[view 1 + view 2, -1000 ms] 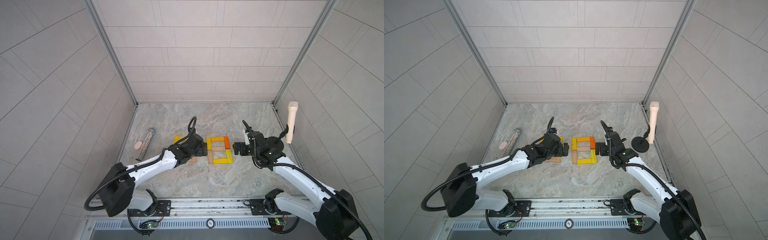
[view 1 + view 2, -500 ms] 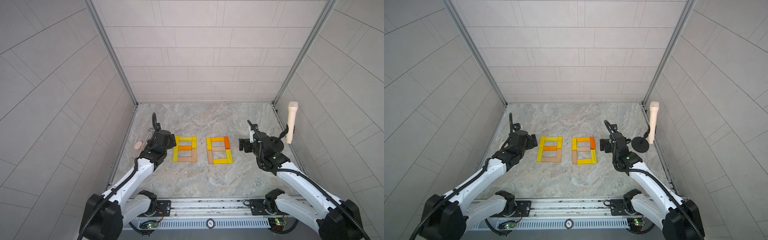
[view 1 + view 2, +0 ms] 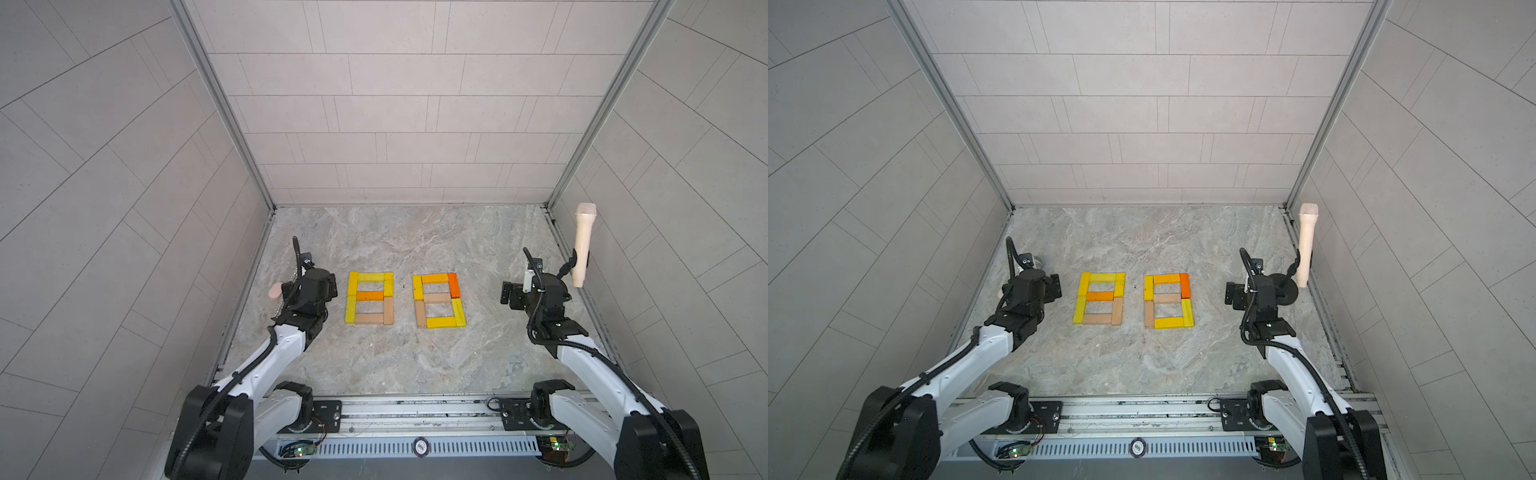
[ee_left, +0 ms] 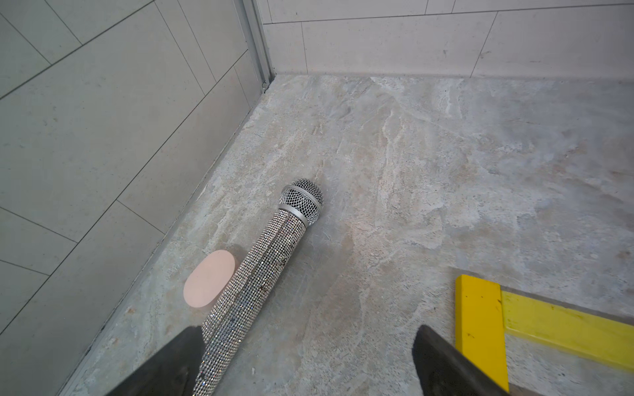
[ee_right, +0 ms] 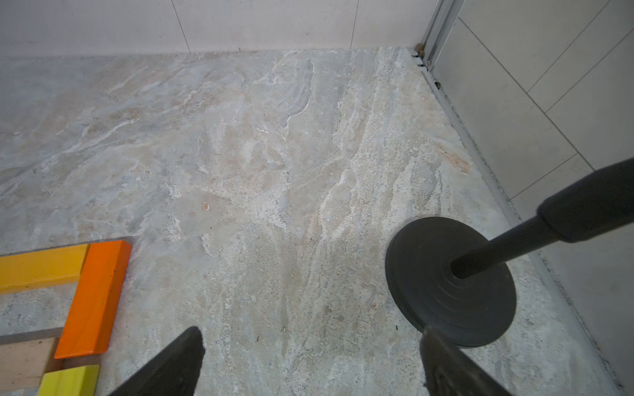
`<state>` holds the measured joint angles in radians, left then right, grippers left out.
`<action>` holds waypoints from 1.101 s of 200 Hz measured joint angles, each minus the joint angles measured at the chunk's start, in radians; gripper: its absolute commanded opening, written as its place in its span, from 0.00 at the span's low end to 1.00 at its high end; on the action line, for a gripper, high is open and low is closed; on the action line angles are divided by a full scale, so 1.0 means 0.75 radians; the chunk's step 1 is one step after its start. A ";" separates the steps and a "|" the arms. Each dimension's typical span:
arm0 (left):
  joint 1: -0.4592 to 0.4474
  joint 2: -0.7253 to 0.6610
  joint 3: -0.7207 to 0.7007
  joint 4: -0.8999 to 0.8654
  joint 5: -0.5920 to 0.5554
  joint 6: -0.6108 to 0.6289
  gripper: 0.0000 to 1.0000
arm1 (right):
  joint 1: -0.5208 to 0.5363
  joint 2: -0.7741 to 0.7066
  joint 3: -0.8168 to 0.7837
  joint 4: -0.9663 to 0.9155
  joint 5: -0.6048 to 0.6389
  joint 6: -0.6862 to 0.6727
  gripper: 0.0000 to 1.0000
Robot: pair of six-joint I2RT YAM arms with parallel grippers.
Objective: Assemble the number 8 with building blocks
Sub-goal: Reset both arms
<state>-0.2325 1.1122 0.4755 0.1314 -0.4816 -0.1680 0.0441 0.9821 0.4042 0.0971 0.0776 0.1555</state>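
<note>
The building blocks lie flat on the stone floor as two figure 8s side by side, seen in both top views. The left 8 [image 3: 370,296] [image 3: 1099,296] is yellow, orange and tan, and so is the right 8 [image 3: 436,298] [image 3: 1167,298]. My left gripper [image 3: 330,286] [image 4: 307,331] hangs open just left of the left 8, holding nothing; a yellow bar [image 4: 480,325] shows beside one finger. My right gripper [image 3: 506,293] [image 5: 311,330] is open and empty, well to the right of the right 8, whose orange bar [image 5: 96,295] shows at the edge.
A glittery silver microphone [image 4: 267,260] and a pink oval object [image 3: 275,291] [image 4: 209,283] lie by the left wall, under my left wrist. A cream microphone [image 3: 582,245] stands on a black stand with a round base [image 5: 446,284] close behind my right gripper. Tiled walls enclose three sides.
My left arm has pulled back to the left off the blocks, uncovering the left 8. My right arm has drawn away to the right from the right 8. Both grippers stayed open.
</note>
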 measured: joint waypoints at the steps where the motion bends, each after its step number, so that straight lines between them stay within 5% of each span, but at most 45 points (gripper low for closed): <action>1: 0.000 0.003 -0.001 0.004 0.000 0.002 1.00 | -0.001 0.003 -0.001 0.004 0.001 -0.001 1.00; 122: 0.196 0.605 -0.146 1.008 0.153 0.164 1.00 | -0.028 0.468 -0.005 0.594 0.047 -0.073 1.00; 176: 0.214 0.630 -0.120 1.007 0.224 0.167 1.00 | -0.032 0.637 -0.048 0.869 0.024 -0.096 1.00; 220: 0.221 0.630 -0.118 1.011 0.292 0.180 1.00 | -0.034 0.689 -0.015 0.857 -0.054 -0.128 1.00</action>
<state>-0.0666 1.5845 0.3870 0.8894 -0.2626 -0.0330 0.0185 1.4990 0.3927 0.7399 0.0372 0.0593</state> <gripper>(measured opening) 0.999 0.996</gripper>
